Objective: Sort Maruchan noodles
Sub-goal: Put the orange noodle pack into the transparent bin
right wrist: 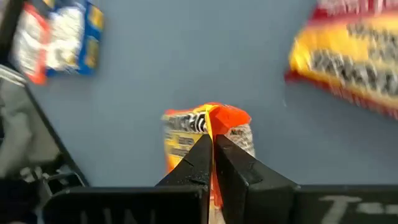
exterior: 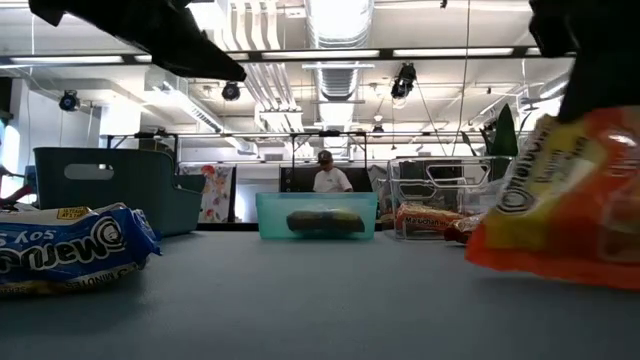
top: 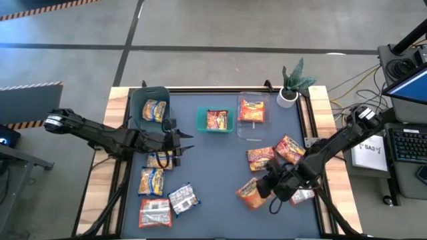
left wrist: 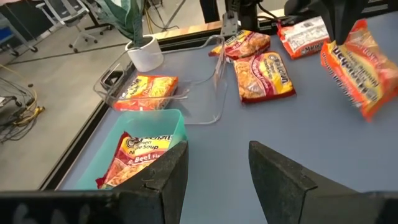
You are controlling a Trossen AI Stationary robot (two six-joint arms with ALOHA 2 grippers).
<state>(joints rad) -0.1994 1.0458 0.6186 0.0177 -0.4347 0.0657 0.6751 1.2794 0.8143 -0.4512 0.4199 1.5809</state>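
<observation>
The right pincer [top: 261, 189] is pressed tight on the crimped edge of an orange-red noodle packet [right wrist: 208, 134] at about five o'clock on the table [top: 220, 167], a thin-seam hold that probably suits lifting it toward the clear bin [top: 253, 119] at one o'clock, where a like-coloured packet already lies. Its arm reaches in from the three o'clock edge, wrist bent down over loose orange-red packets. The left pincer [top: 179, 141], fingers spread and holding nothing, hangs at nine o'clock above the yellow-and-blue packets [top: 152, 180], its arm low from the left edge, beside the dark bin [top: 138, 110]; a teal bin [top: 215, 121] sits at twelve.
</observation>
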